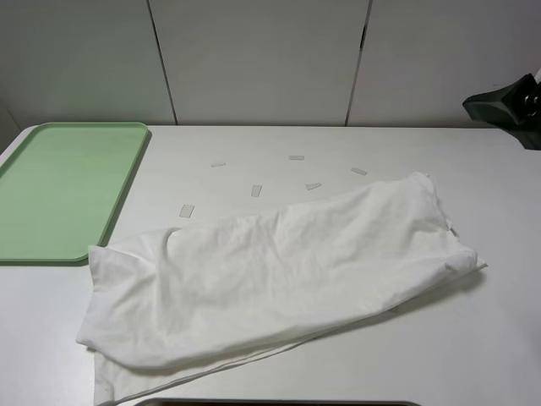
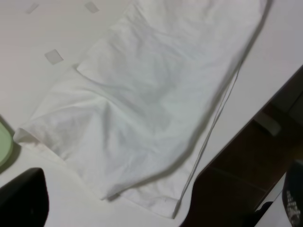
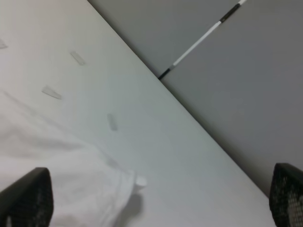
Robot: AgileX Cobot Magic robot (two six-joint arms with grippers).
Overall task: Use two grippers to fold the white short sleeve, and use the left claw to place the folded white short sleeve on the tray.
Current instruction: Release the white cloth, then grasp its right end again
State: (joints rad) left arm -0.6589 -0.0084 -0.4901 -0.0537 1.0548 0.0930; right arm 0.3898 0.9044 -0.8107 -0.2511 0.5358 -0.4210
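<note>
Presently 1 white short sleeve; 1 tray; 6 tape strips.

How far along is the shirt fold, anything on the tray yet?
Done: the white short sleeve looks roughly doubled into a long rumpled band, lying slantwise on the table. In hand: nothing; left gripper and right gripper have jaws open, no cloth between them. To do: the further folds, then the left gripper's carry to the tray, which holds nothing.
</note>
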